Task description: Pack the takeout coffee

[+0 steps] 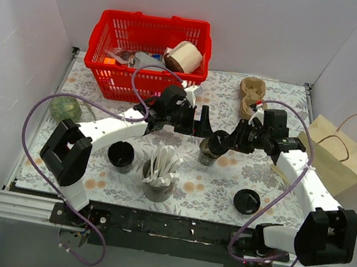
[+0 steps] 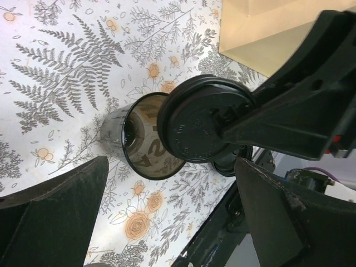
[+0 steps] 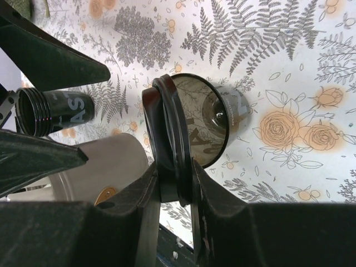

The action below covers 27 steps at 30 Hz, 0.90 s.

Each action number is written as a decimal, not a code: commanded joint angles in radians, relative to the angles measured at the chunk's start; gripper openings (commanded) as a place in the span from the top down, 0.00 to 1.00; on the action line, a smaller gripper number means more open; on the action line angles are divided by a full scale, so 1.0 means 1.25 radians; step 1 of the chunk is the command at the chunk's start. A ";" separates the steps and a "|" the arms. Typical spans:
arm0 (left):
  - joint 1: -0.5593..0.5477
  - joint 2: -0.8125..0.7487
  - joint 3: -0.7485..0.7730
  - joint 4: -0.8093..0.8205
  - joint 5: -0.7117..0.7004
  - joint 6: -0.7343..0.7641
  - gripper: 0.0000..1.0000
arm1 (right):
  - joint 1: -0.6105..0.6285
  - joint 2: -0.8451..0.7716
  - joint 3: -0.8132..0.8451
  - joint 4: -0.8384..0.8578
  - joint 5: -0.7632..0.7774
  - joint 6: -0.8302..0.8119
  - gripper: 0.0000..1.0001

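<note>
**Black lid pinched over the coffee cup, not seated**

Black plastic lid is clamped edge-on in the right pincer, with a finger on each face. It's tilted and covers only part of the mouth of the coffee cup. Can't tell if it touches the rim.

The coffee cup stands upright mid-bench, with its dark, shiny inside in view.

Left pincer is spread wide and holds nothing. In the left wrist view, its fingers sit either side of the frame, with cup and lid between them and further out.

Others on the bench:
- open black cup, left of the coffee cup and apart from it
- metal cup stuffed with white utensils, near the front edge
- loose lid lying flat, front right
- paper bag at the right edge
- red basket at the back left, with mixed stuff inside
</note>
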 commanded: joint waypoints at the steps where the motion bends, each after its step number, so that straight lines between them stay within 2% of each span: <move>1: 0.008 0.004 -0.010 0.038 0.061 -0.021 0.02 | -0.003 0.035 -0.003 0.050 -0.056 0.012 0.73; 9: 0.009 0.028 -0.033 0.042 0.071 -0.020 0.02 | -0.003 0.095 0.016 0.044 -0.055 0.009 0.67; 12: 0.009 0.039 -0.034 0.037 0.058 -0.020 0.02 | -0.003 0.112 0.020 0.032 -0.060 0.001 0.60; 14: 0.009 0.052 -0.033 0.033 0.055 -0.021 0.02 | -0.003 0.116 0.022 0.028 -0.061 -0.001 0.52; 27: 0.009 0.079 -0.030 0.031 0.053 -0.043 0.02 | -0.002 0.105 0.048 -0.003 -0.028 -0.015 0.39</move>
